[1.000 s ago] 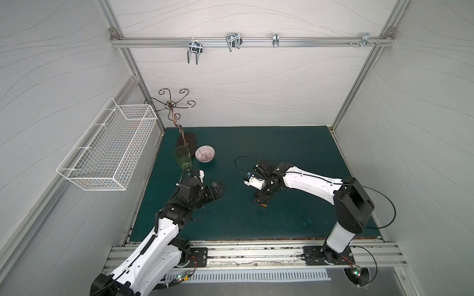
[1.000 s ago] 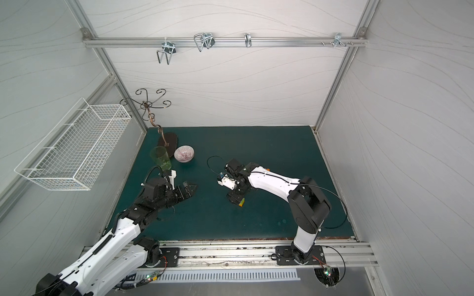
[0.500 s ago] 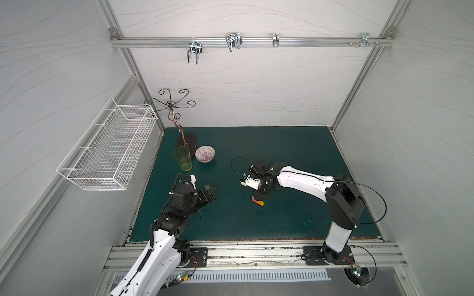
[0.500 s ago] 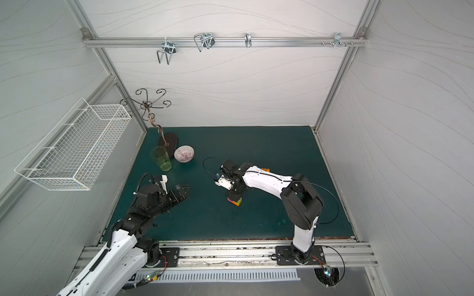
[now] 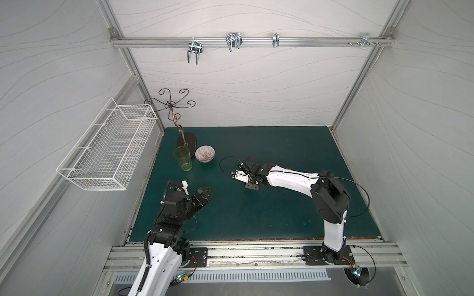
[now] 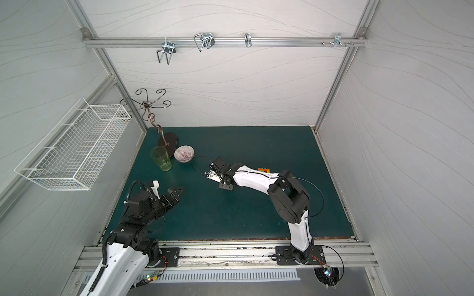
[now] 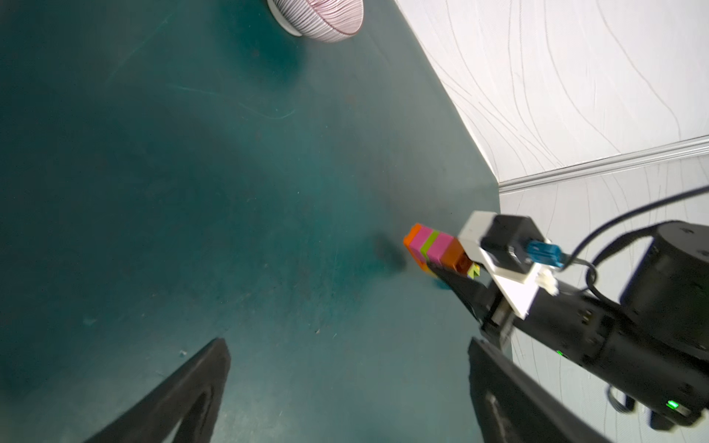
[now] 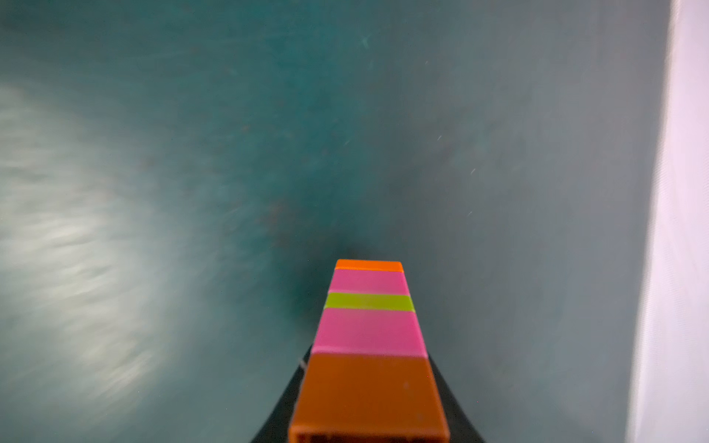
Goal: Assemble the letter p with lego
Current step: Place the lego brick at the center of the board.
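Note:
My right gripper is shut on a stack of lego banded orange, magenta, lime, magenta, orange, which sticks out past the fingertips over the green mat. The left wrist view shows the same stack side-on in the right gripper. In both top views the right gripper hides the stack. More lego, orange and yellow, peeks out behind the right arm. My left gripper is open and holds nothing, at the front left.
A striped bowl, a green glass and a curled metal stand sit at the back left of the mat. A white wire basket hangs on the left wall.
The right gripper has shut on the lego stack and carried it back and to the left. The left arm has drawn back a little toward the front.

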{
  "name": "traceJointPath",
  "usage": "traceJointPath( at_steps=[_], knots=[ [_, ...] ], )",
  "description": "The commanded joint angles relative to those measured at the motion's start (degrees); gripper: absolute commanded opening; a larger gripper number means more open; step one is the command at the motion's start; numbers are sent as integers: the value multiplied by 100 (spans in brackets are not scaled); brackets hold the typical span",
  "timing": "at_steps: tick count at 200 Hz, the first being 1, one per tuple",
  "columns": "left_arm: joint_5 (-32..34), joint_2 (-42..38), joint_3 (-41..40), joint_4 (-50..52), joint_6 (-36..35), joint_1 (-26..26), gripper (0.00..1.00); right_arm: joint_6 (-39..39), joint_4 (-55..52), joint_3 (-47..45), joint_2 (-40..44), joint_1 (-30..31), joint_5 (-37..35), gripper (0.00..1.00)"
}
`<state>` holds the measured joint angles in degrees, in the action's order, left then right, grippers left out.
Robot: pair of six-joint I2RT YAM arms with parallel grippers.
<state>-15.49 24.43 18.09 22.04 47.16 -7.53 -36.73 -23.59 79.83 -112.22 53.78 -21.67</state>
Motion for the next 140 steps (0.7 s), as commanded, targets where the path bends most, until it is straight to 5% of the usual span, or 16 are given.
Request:
traceJointPath(
  at_steps=[1, 45, 74, 140],
  knots=[
    [-60, -70, 63, 17, -20, 53, 99, -931, 1129, 24, -373, 71, -692, 30],
    [43, -201, 81, 129, -51, 76, 99, -1370, 1883, -246, -724, 163, -910, 34],
    [72, -223, 59, 126, -45, 90, 99, -1000, 1812, -513, -540, 316, -861, 64],
    [39, -82, 125, 81, -103, 98, 99, 125, 1423, -1261, 276, 584, -488, 98]
  ],
)
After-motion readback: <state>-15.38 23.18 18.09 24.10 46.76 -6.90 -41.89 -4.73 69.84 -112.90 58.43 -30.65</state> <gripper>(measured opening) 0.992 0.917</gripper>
